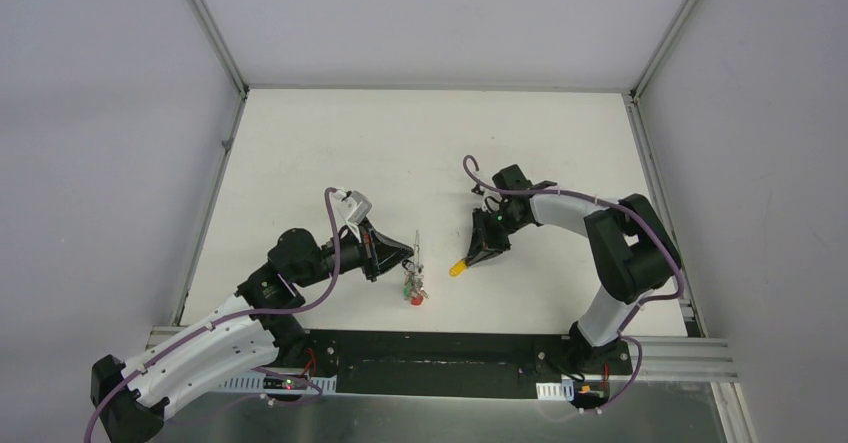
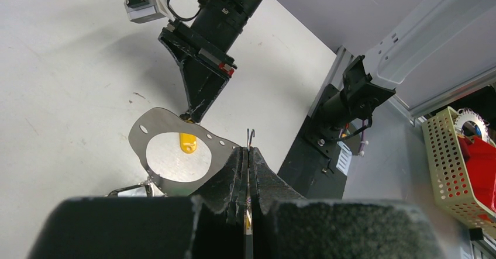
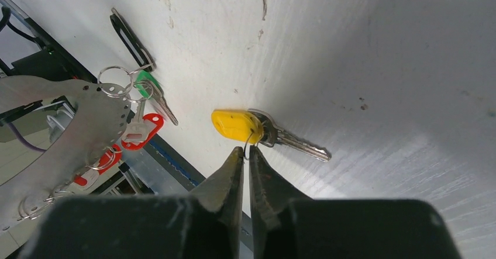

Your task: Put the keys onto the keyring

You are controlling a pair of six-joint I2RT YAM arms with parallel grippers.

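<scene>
My left gripper [image 1: 408,254] is shut on the keyring [image 1: 416,240], a flat grey metal loop with holes along its rim. Green-tagged [image 3: 149,83] and red-tagged [image 3: 144,131] keys hang from the loop [image 3: 131,40], low by the table [image 1: 414,291]. My right gripper [image 1: 471,260] is shut on the small ring of the yellow-tagged key [image 3: 237,125], held at table level just right of the keyring. That key also shows in the top view [image 1: 457,268] and the left wrist view [image 2: 188,144]. I cannot tell whether it is lifted.
The keyring juts into both wrist views [image 3: 76,124]. The arms' black base rail [image 1: 430,363] runs along the near table edge. A cream perforated basket [image 2: 450,165] stands off the table. Walls enclose the white table [image 1: 420,133].
</scene>
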